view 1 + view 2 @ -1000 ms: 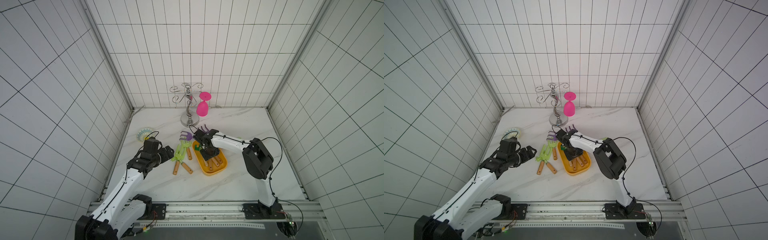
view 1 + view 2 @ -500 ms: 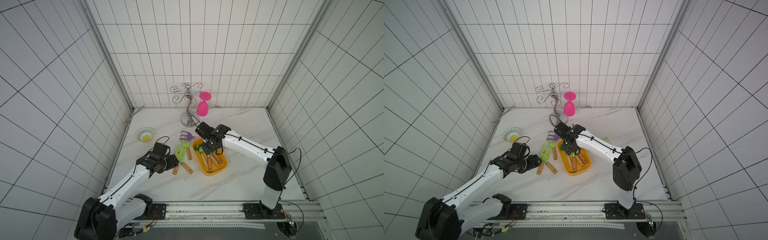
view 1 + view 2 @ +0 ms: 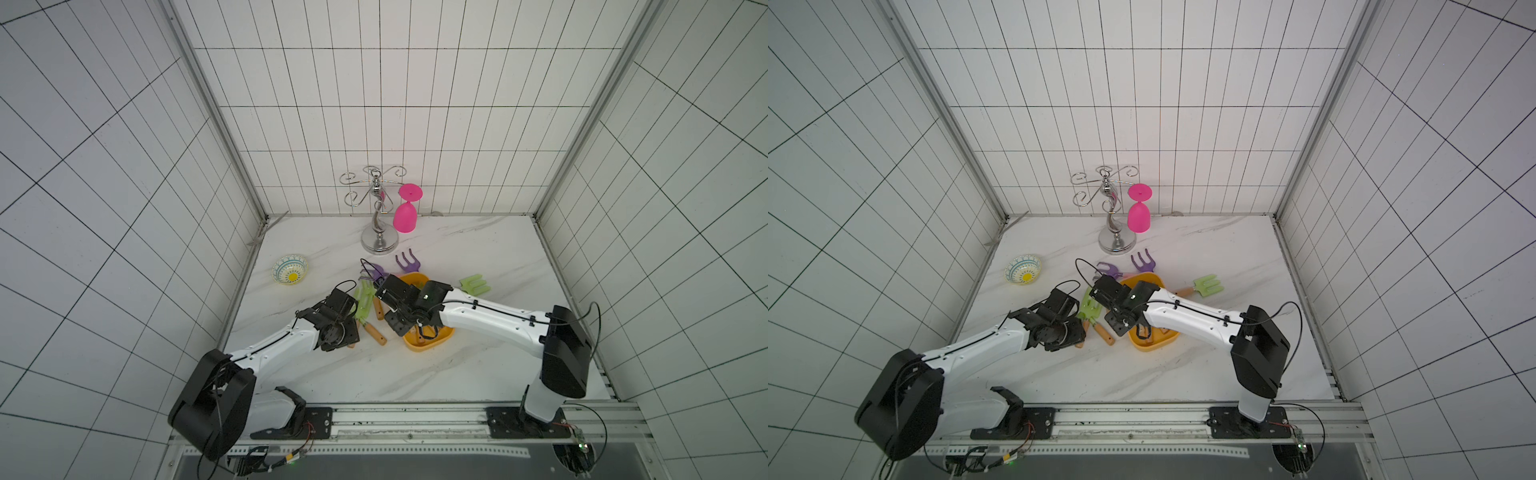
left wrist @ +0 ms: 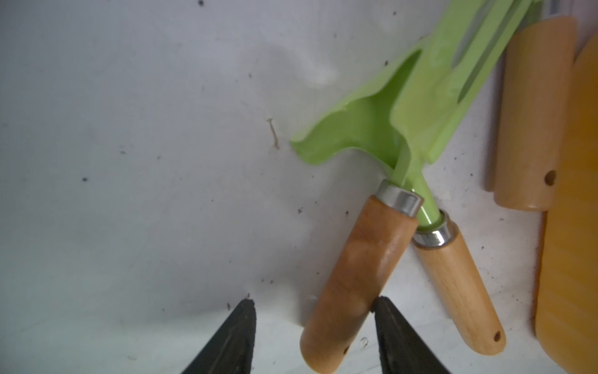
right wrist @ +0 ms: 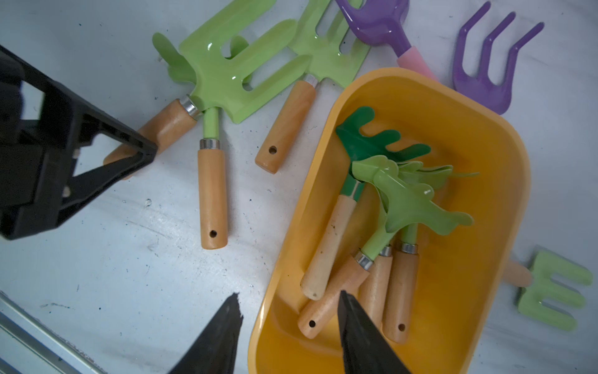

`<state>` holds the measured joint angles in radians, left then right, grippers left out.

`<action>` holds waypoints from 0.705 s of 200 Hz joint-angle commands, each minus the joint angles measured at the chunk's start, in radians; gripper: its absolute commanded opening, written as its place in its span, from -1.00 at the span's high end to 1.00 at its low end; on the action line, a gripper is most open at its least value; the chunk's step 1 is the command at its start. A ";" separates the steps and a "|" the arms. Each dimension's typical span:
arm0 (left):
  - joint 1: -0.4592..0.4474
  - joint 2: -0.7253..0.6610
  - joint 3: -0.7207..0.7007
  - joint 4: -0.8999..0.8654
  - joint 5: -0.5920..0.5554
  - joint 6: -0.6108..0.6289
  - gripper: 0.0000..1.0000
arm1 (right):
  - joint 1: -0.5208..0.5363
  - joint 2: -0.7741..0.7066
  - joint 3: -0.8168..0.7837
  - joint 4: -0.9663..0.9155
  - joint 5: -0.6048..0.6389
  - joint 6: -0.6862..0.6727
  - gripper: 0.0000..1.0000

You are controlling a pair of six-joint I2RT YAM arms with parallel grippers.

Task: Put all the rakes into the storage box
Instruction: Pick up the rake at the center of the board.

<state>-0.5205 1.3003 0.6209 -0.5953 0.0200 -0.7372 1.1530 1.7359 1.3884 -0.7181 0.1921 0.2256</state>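
A light green rake (image 4: 352, 275) with a wooden handle lies on the marble left of the yellow-orange storage box (image 3: 428, 344), its head on top of another green tool (image 5: 239, 68). My left gripper (image 4: 312, 302) is down at the handle's end. Its jaws are open around the handle, one fingertip (image 4: 380, 306) touches the wood and the other stands clear. In the right wrist view that rake's handle (image 5: 168, 124) sits behind a left finger (image 5: 142, 152). My right gripper (image 5: 289, 302) hangs open and holds nothing above the box's near rim (image 5: 268, 311). Several rakes (image 5: 404, 200) lie inside the box.
A second green fork (image 5: 326, 48) lies by the box. Two purple tools (image 3: 409, 262) rest beyond it and another green fork (image 3: 476, 284) to its right. A patterned bowl (image 3: 290, 270) sits far left. A metal stand (image 3: 379, 241) with a pink goblet (image 3: 405, 216) is at the back.
My left arm has moved in to the green tools and come down at the rake's handle, and its jaws have narrowed. My right gripper has lifted up out of the box.
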 commanded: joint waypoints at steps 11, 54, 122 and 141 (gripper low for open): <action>-0.039 0.083 0.033 0.032 -0.067 0.015 -0.03 | 0.007 -0.040 -0.085 0.144 -0.009 0.033 -0.02; -0.045 0.176 0.064 0.051 -0.059 0.036 0.42 | 0.007 -0.059 -0.149 0.217 -0.056 0.026 -0.01; -0.050 0.047 0.103 0.012 -0.033 0.049 0.73 | 0.007 -0.065 -0.252 0.322 -0.092 -0.021 -0.02; -0.050 -0.030 0.142 -0.034 -0.032 0.063 0.76 | 0.004 -0.077 -0.263 0.350 -0.091 -0.068 -0.04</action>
<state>-0.5671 1.3663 0.7033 -0.5831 -0.0189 -0.7002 1.1542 1.6974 1.1580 -0.4274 0.1116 0.2146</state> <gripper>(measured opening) 0.255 0.514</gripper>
